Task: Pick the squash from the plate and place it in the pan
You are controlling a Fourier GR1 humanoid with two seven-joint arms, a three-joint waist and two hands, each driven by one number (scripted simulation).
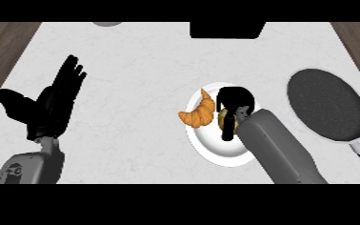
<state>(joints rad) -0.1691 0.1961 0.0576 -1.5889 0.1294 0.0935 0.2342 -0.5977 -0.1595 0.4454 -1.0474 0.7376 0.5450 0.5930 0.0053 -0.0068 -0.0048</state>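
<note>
1. Right hand — over the white plate, fingers curled down on the squash, its grey forearm rising from the lower edge.
2. Squash — only a yellowish sliver shows beneath the fingers on the plate; its long axis and heading cannot be told.
3. Croissant — on the plate's left rim, just beside the hand, horn pointing away.
4. Left hand — open, fingers straight, resting at the left over bare counter.
5. Pan — dark, oval, right of the plate near the counter's right edge; a bare strip separates them.
6. Far edge — a black block and a grey disc.
</note>
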